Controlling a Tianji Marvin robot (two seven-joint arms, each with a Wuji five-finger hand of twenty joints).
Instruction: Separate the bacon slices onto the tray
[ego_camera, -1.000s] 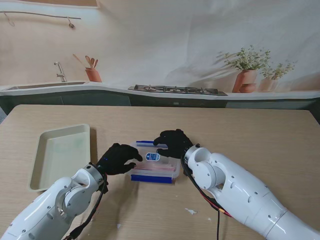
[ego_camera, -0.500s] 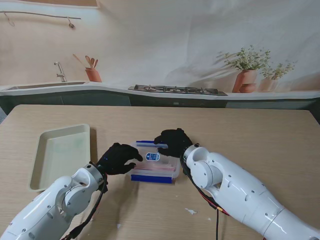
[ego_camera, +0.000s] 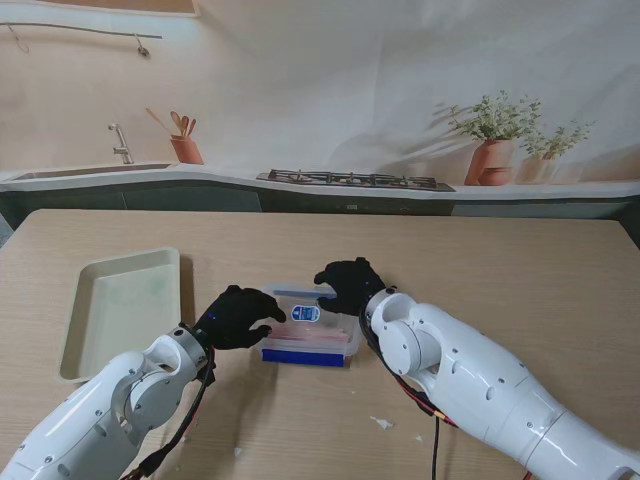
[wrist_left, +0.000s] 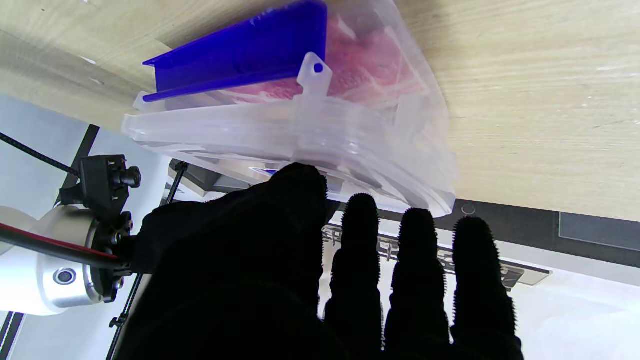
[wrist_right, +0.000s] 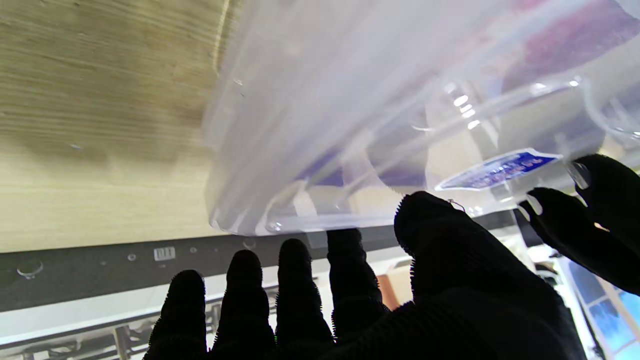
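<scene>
While my two black hands rest on it, the clear box (ego_camera: 310, 325) sits near the middle of the wooden table (ego_camera: 500, 270), with its see-through lid on top and a blue clip (wrist_left: 240, 52) along the side near me. The pink bacon (wrist_left: 360, 65) is inside the box, packed under the lid. My left hand (ego_camera: 236, 317) is at the left end of the box, and its thumb (wrist_left: 295, 200) presses on the lid while the other fingers (wrist_left: 410, 250) stick out straight and apart over the lid, so this hand does not grab the box. My right hand (ego_camera: 349, 283) is at the far right part of the box, with its thumb (wrist_right: 435, 225) touching the lid near a small blue sticker (wrist_right: 495, 170). Its other fingers (wrist_right: 295, 280) point out past the lid's edge, a little apart, and I cannot tell if they touch it. The pale tray (ego_camera: 120, 305) lies on the left side of the table, well apart from the box.
</scene>
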